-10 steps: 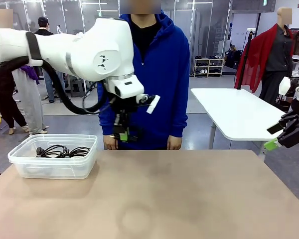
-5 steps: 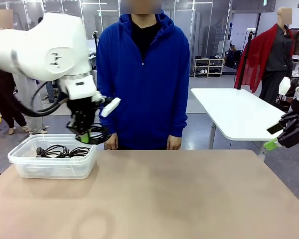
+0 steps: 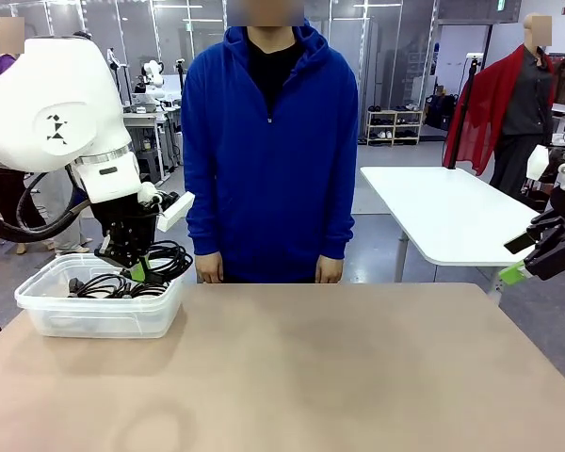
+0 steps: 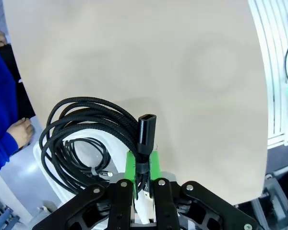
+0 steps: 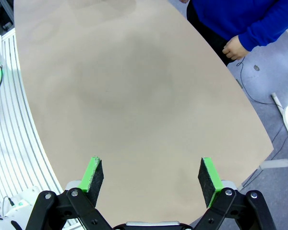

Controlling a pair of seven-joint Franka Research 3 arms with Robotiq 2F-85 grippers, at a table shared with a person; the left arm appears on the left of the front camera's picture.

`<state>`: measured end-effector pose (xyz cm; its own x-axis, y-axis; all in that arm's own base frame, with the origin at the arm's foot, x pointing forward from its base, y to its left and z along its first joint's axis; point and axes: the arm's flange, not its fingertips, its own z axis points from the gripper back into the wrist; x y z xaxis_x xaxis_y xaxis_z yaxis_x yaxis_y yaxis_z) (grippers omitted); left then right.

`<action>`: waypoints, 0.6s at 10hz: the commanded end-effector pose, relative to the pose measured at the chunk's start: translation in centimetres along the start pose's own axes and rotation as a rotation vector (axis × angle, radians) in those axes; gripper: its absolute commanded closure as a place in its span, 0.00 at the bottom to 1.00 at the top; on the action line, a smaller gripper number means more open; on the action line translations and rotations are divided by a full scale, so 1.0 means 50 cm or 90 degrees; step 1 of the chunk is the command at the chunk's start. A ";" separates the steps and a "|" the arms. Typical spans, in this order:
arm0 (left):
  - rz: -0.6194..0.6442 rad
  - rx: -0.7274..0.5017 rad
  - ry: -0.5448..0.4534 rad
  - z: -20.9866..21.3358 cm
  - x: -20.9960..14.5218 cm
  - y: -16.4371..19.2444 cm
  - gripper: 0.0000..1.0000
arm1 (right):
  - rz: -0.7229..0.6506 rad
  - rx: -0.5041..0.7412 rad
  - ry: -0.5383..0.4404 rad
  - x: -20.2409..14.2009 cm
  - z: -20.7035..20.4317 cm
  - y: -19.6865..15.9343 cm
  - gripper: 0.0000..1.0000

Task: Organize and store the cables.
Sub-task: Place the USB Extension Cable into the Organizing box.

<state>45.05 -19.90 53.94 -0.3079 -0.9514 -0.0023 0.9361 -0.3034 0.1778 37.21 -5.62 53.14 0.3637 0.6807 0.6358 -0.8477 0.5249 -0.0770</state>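
Swinging across from mid-counter, left gripper [image 3: 137,273] now hangs over the bin [image 3: 102,315], pinching a coiled cable [image 4: 86,129] for dropping; right gripper [image 5: 151,179] idles spread.

The worktop [image 3: 358,377] has a smooth, matt beige surface with a faint sheen. The container [image 3: 99,315] looks like translucent, slightly cloudy plastic. The coiled cable [image 4: 86,129] in the left pincer [image 4: 141,165] has a braided, woven-looking black sheath, matt, with a smooth glossy black plug [image 4: 146,134]. Both pincers carry matt green pads [image 5: 93,175] on black, hard-looking fingers. The arm shell [image 3: 47,104] is glossy white plastic. The person's blue hoodie [image 3: 273,141] is soft matt cloth
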 end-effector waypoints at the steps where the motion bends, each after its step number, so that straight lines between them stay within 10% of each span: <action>1: 0.011 -0.008 0.011 0.007 0.003 0.011 0.89 | 0.002 -0.003 -0.007 0.000 -0.002 -0.001 0.00; 6: -0.012 -0.016 -0.004 0.005 -0.028 0.008 0.87 | 0.002 -0.003 -0.007 0.000 -0.002 -0.001 0.00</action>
<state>45.31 -19.64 53.66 -0.3084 -0.9513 -0.0031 0.9374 -0.3044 0.1690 37.21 -5.62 53.14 0.3637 0.6808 0.6358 -0.8477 0.5249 -0.0771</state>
